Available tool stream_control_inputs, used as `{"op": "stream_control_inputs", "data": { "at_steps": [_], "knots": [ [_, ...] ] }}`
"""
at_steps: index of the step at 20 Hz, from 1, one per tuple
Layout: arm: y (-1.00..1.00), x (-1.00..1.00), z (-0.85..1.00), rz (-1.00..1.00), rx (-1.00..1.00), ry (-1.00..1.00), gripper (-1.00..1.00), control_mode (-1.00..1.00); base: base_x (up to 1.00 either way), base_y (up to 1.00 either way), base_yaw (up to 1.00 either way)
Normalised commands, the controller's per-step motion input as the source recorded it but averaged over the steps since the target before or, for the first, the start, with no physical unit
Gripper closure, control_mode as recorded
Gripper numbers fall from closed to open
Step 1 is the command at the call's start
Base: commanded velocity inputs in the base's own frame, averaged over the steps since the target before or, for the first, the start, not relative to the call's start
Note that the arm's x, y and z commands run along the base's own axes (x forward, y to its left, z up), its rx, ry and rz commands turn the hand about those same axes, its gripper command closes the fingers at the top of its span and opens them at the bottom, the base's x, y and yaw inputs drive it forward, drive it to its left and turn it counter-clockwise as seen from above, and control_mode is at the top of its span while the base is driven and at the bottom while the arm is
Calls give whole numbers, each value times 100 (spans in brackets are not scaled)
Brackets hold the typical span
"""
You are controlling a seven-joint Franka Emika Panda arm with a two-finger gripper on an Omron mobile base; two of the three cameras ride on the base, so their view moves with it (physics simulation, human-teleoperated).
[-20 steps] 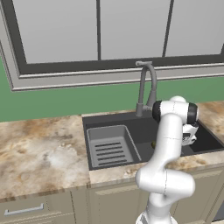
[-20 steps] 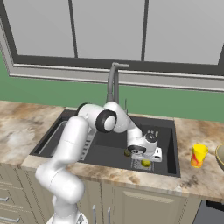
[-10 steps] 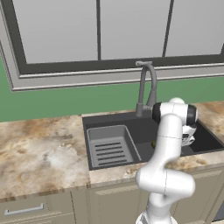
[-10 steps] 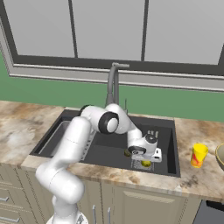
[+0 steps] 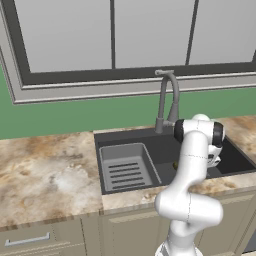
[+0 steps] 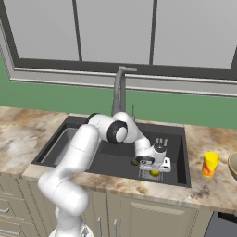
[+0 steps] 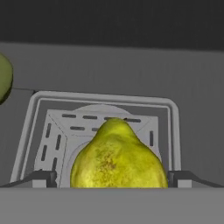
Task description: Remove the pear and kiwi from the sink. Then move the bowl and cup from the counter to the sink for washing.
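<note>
The yellow-green pear lies on the square drain grate in the floor of the dark sink. My gripper is open and low over the pear, one fingertip on each side of it, neither pressing it. From the right base view the gripper reaches down into the basin with the pear just under it. The olive-brown kiwi lies a little to the left, and shows as the kiwi at the hand view's left edge. The yellow cup and the tan bowl stand on the counter to the right.
A tall grey gooseneck faucet rises behind the basin. The ribbed grey tray insert fills the sink's left half. The marbled counter stretches to the left, and the sink's front wall is close to my hand.
My hand has sunk a little lower over the pear, its jaws staying wide. The fruits, cup and bowl have not moved.
</note>
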Motion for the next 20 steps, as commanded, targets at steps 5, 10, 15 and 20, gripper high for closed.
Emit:
{"op": "stream_control_inputs", "data": {
  "at_steps": [5, 10, 15, 20],
  "knots": [
    [-7, 0, -8, 0, 0, 1, -100, -100, 0, 0, 0],
    [-5, -6, -3, -3, -1, 4, -100, -100, 0, 0, 0],
    [1, 0, -8, -2, 0, 2, -100, -100, 0, 0, 0],
    [3, 2, -13, 0, 0, -2, -100, -100, 0, 0, 0]
  ]
}}
